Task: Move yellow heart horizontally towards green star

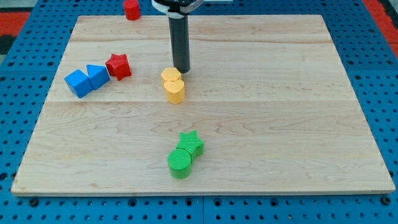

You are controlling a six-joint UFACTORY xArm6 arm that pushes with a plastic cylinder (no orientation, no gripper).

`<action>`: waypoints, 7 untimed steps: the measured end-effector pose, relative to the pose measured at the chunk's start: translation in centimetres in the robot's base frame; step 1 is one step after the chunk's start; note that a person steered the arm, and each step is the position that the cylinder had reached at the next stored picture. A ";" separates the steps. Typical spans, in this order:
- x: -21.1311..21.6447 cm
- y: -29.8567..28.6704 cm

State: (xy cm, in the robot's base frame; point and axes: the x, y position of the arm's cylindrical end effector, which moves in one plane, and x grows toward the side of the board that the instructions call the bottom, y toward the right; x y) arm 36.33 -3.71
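Two yellow blocks stand touching near the board's middle. The upper one (170,75) looks like a hexagon or pentagon. The lower one (175,90) looks like the yellow heart. My tip (181,70) is just right of and above the upper yellow block, close to it or touching. The green star (191,143) lies lower down, a little to the right of the yellow blocks. A green cylinder (180,164) touches the star's lower left.
A red star (118,66) and two touching blue blocks (78,83) (97,76) lie at the left. A red block (131,9) sits at the board's top edge. The wooden board (280,112) rests on a blue pegboard.
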 end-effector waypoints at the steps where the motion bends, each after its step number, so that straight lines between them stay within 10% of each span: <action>1: 0.9 -0.2; 7: 17.5 -7.9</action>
